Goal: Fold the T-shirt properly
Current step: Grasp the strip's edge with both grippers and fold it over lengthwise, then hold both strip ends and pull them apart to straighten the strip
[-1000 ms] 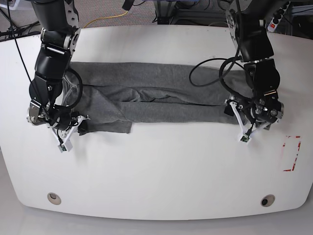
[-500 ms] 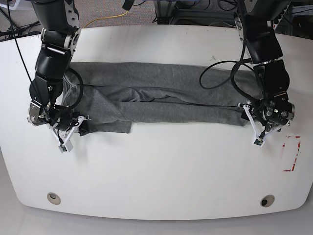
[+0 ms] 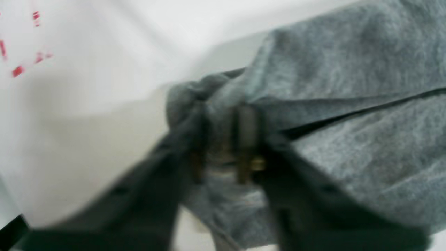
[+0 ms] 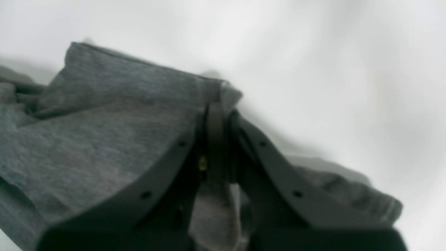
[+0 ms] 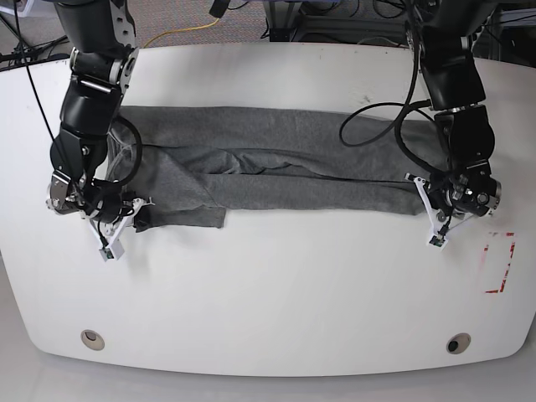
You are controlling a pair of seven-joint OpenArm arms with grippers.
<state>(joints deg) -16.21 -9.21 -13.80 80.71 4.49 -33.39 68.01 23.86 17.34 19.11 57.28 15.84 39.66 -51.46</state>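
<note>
Both grippers pinch the T-shirt: right gripper clamped on one end, left gripper on the other; its long axis spans between them along the table.

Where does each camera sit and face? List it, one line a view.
Base: overhead, facing down on the table; both arms and the shirt show.
Left wrist: on the left arm, facing its end effector pinching the shirt.
Right wrist: on the right arm, facing its end effector gripping the shirt.
All share shirt and table.
</note>
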